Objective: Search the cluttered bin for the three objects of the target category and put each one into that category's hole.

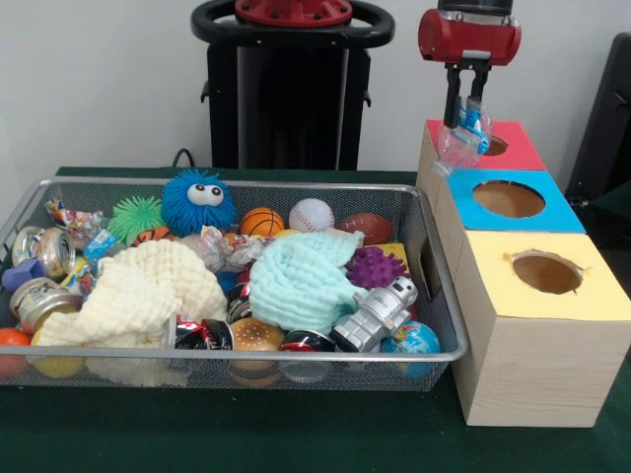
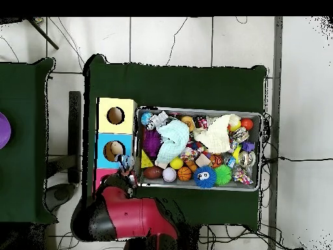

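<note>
While the wire mesh bin (image 1: 237, 353) of toys, cloths and cans sits to the left, the wooden box's yellow-topped hole (image 1: 545, 272) and blue-topped hole (image 1: 508, 198) lie before the red-topped hole (image 1: 493, 147). Just above the red one's near-left edge, the gripper (image 1: 469, 110) pinches a crumpled clear plastic bottle with blue label (image 1: 461, 138), hanging downward.

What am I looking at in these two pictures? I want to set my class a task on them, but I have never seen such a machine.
It is a red and black robot arm with a gripper, whose jaws hold a crumpled clear plastic bottle above the red box. One picture faces the robot across the table; the other looks straight down. On the green table stands a wire bin full of balls, cloths, cans and toys. Beside it are three boxes with holes: red, blue and yellow.
</note>
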